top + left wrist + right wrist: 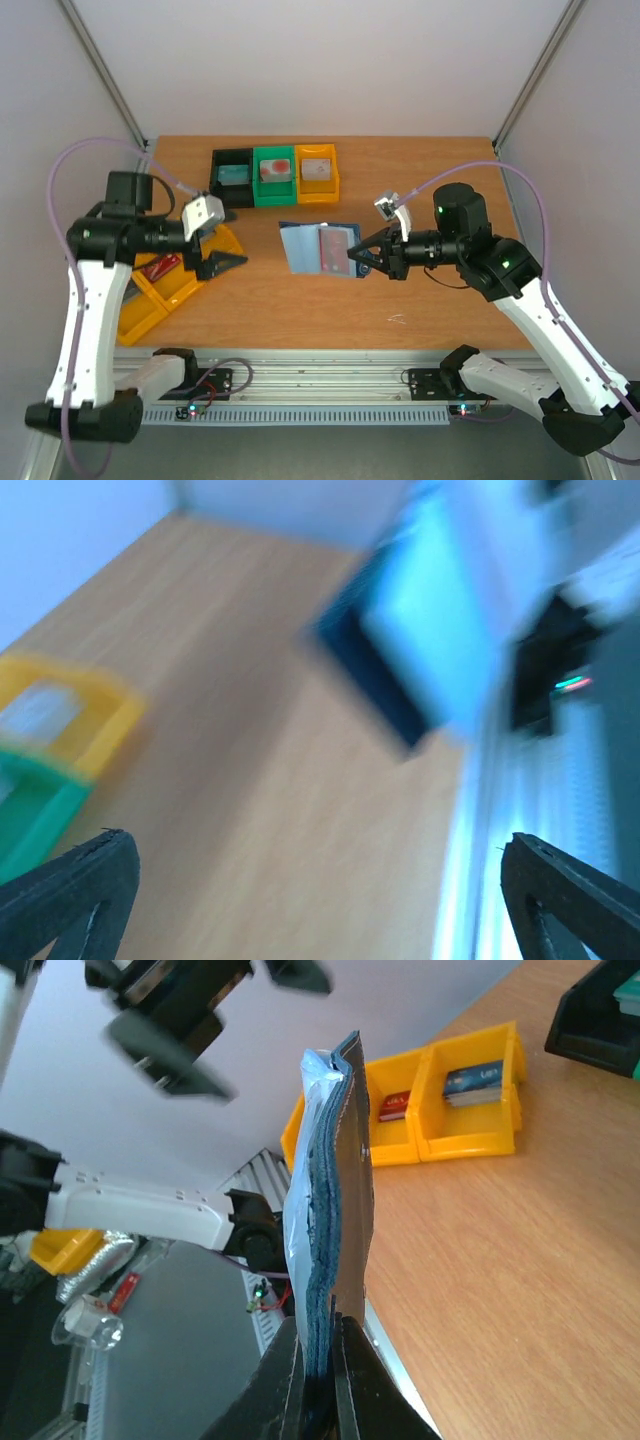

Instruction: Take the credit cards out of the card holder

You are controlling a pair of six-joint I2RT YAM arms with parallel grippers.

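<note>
Right gripper clamped on right edge of card holder; left gripper spread wide, well left of it.

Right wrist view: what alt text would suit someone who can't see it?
The right gripper pinches the card holder, seen edge-on. A wooden table and yellow bins holding cards lie beyond.
</note>
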